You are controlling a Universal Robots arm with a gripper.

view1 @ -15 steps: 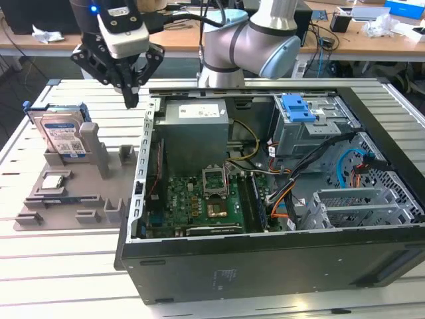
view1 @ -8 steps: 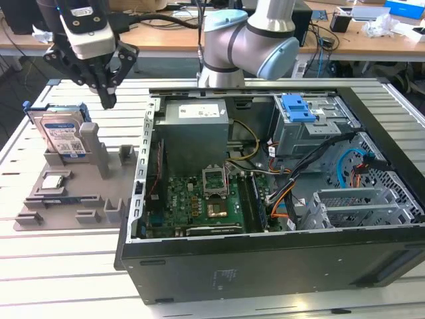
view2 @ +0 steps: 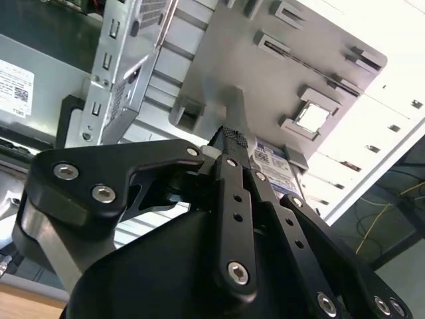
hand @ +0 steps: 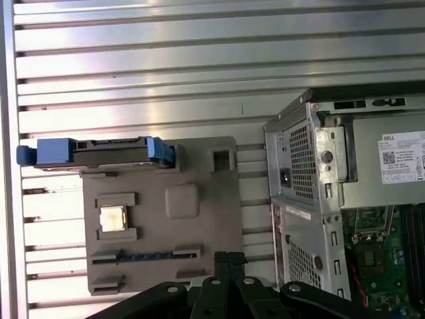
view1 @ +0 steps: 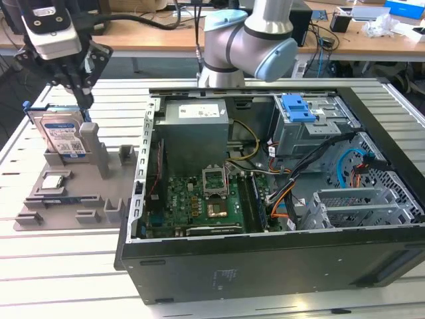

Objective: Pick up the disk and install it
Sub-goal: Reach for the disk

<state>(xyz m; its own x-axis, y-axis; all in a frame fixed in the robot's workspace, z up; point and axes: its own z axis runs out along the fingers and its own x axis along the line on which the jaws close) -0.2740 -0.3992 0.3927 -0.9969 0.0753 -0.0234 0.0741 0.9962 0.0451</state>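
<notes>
Nearest the exterior camera, slatted metal table (view1: pixel 60 279) bearing an open computer case (view1: pixel 219 272), side panel off, green motherboard (view1: pixel 199 199) and grey power supply (view1: pixel 196 123) exposed. At the case's far corner on the exterior view's right, grey metal drive cage (view1: pixel 319 136) topped by a blue plastic bracket (view1: pixel 297 107).

Just beside the case, on the exterior view's left, flat grey fixture plate (view1: pixel 73 199) with raised posts and pockets, a small square chip (view1: pixel 53 181) seated in one pocket. At the far end of that plate, disk (view1: pixel 61 136) standing on edge in its slot, label toward the camera, blue carrier frame along its edges. Same disk (hand: pixel 99 151) edge-on in the first wrist view, and disk (view2: pixel 273 169) partly hidden behind the fingers (view2: pixel 229 199) in the second wrist view.

Close over the disk's top edge, near a tall grey post (view1: pixel 93 143), gripper (view1: pixel 85 100) pointing down. Gripper (view2: pixel 232 138) and gripper (hand: pixel 228 260) with black fingers pressed together in both wrist views, pinching nothing; contact with the disk impossible to tell.

Farther back, arm (view1: pixel 252 40) with grey and pale-blue joints rising behind the case. Beyond, wooden desk (view1: pixel 362 41) strewn with cables and boxes.
</notes>
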